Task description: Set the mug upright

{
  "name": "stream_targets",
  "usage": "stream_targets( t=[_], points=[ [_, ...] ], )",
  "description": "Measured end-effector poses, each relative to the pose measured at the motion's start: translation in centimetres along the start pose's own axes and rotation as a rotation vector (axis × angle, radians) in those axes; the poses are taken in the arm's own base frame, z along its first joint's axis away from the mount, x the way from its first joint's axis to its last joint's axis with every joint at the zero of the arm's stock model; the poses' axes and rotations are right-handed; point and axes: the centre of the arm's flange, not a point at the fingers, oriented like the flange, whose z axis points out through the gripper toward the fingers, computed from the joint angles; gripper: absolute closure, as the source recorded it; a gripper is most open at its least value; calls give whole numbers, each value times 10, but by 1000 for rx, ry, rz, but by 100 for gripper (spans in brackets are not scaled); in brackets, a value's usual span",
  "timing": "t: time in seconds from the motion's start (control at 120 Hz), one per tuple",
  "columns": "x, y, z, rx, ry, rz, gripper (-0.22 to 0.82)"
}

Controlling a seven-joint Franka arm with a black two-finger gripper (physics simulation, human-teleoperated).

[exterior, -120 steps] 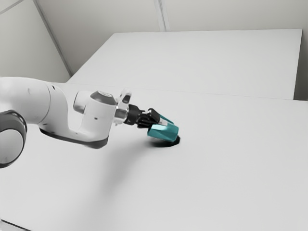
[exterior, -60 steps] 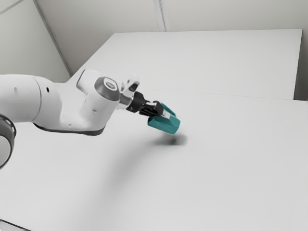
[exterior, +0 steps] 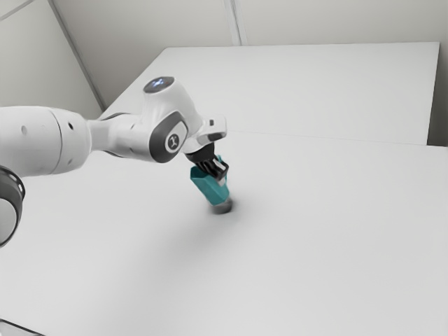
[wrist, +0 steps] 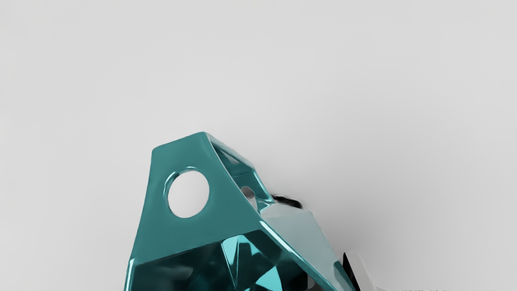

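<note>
The arm comes in from the exterior view's left and slopes down at its hand to the black gripper, which is pinching the teal mug between its fingers. The mug is tilted, not upright: its open end points up toward the exterior view's left, and its base is the lower end, toward the exterior view's right. A dark shadow lies on the pale surface right under the base; whether the base touches there I cannot tell. In the wrist view, part of the mug's dark, faceted inside can be seen, and next to the opening is a flat teal part with a round hole through it. One finger stands close along the outer side of the mug. Beyond the surface, at the far side, a pale flat panel spreads out before the wall.
</note>
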Motion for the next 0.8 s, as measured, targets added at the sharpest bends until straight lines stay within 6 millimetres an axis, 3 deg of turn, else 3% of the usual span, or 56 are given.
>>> stream_targets(
  t=[0.667, 0.8],
  points=[
    [-4, -1, 40, 107, -105, -349, 79],
    [-5, -2, 45, 103, -109, -393, 61]
  ],
)
